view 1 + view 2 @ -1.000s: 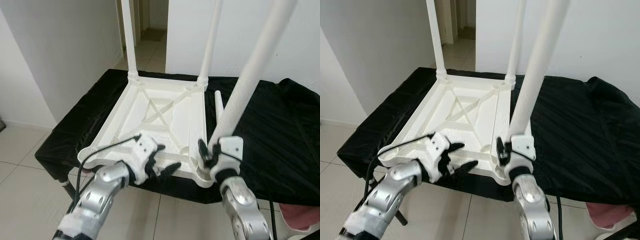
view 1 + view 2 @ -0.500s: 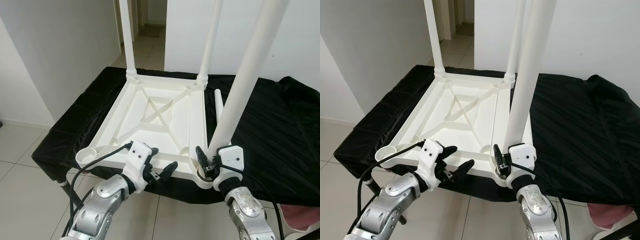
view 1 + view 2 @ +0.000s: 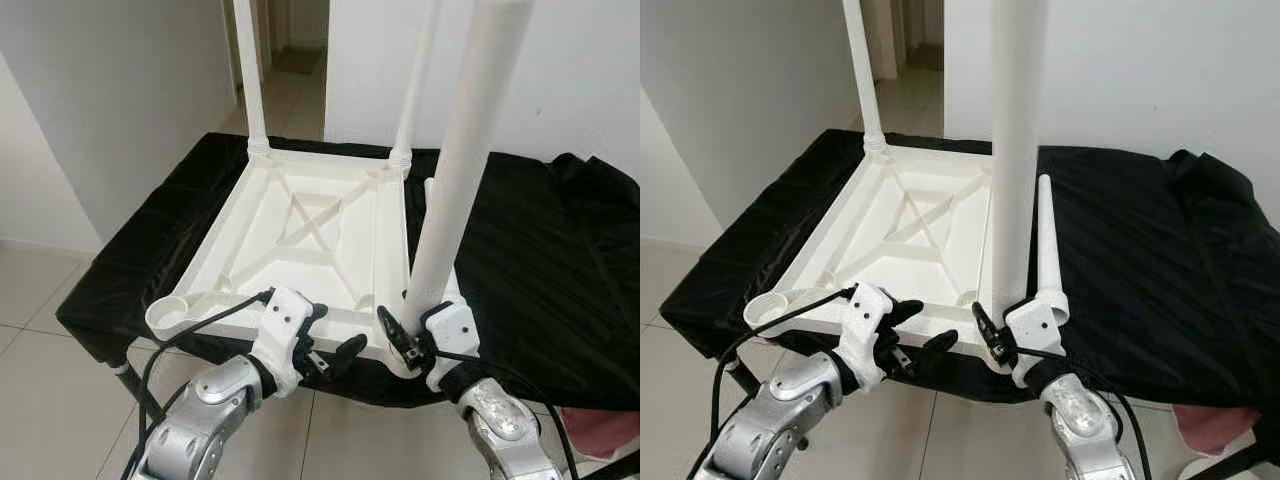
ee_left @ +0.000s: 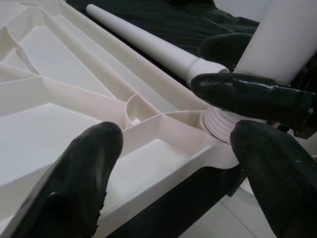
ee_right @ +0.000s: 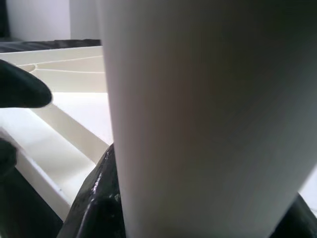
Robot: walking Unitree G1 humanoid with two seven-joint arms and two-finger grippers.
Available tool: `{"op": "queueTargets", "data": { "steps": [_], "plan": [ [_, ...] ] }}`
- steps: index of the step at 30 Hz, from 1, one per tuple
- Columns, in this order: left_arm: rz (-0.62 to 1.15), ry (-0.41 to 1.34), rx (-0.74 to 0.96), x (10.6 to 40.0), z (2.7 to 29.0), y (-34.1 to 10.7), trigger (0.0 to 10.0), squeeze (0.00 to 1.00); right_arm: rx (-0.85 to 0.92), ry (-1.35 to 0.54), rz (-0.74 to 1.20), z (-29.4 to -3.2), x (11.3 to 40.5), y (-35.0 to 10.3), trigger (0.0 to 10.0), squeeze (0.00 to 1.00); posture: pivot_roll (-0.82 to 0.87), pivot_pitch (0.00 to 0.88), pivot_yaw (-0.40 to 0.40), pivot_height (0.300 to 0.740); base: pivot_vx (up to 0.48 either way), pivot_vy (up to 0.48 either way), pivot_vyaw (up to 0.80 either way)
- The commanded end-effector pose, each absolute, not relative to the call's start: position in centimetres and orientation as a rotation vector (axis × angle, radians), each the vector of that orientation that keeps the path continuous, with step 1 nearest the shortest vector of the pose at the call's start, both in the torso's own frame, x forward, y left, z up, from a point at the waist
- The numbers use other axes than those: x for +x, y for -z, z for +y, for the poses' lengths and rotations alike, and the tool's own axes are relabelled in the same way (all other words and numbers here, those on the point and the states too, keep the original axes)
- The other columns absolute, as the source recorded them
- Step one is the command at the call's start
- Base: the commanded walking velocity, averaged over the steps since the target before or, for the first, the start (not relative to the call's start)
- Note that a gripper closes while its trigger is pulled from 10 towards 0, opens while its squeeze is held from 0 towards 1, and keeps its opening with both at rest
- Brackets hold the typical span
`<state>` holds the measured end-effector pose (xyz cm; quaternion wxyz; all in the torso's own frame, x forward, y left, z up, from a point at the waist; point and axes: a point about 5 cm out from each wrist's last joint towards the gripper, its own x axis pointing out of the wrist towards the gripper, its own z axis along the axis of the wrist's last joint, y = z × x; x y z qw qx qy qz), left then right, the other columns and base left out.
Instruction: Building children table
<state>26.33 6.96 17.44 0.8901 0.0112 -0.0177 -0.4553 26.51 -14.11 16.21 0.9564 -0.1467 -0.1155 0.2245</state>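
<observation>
Fingers of the right gripper (image 3: 412, 335) are clamped around the foot of a white leg (image 3: 462, 170), which stands upright in the near right corner socket of the upturned tabletop (image 3: 300, 235). Just beside it on the near edge, the left gripper (image 3: 330, 345) hovers with its fingers (image 4: 74, 183) spread apart, holding nothing, over the tabletop's rim. Beyond the held leg, a loose leg (image 3: 1045, 240) lies on the black cloth (image 3: 540, 260), touching or just beside the tabletop's right edge. Farther out, two legs (image 3: 250, 70) already stand in the far corners. The near left socket (image 3: 172, 315), beyond the left gripper, is empty. By my count: four legs in all, two fitted, one being seated, one waiting; one tabletop. The build looks past halfway, with the last leg and the turning-over left.
</observation>
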Motion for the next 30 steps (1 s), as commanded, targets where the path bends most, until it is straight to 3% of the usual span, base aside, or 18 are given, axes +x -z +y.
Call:
{"op": "queueTargets", "data": {
  "steps": [1, 8, 13, 30],
  "plan": [
    [-0.034, 1.001, 0.027, 25.9, 6.6, -17.6, 10.0, 0.0, -0.291, -0.501, -0.125, -13.9, 26.1, -14.0, 10.0, 0.0, 0.0, 0.149, 0.023, 0.74, 0.0, 0.0, 0.0],
    [-0.032, 1.001, 0.036, 25.7, 6.4, -18.0, 10.0, 0.0, -0.213, -0.558, -0.114, -13.6, 25.8, -13.7, 10.0, 0.0, 0.0, 0.155, 0.028, 0.74, 0.0, 0.0, 0.0],
    [-0.043, 0.988, 0.051, 25.7, 6.4, -18.2, 10.0, 0.0, -0.1, -0.473, -0.059, -14.1, 26.8, -13.7, 10.0, 0.0, 0.0, 0.153, 0.025, 0.74, 0.0, 0.0, 0.0],
    [-0.059, 0.968, 0.065, 25.7, 6.6, -18.6, 10.0, 0.0, -0.015, -0.305, 0.01, -13.7, 27.5, -12.8, 10.0, 0.0, 0.02, 0.138, 0.013, 0.74, 0.0, 0.0, 0.0]
  ]
}}
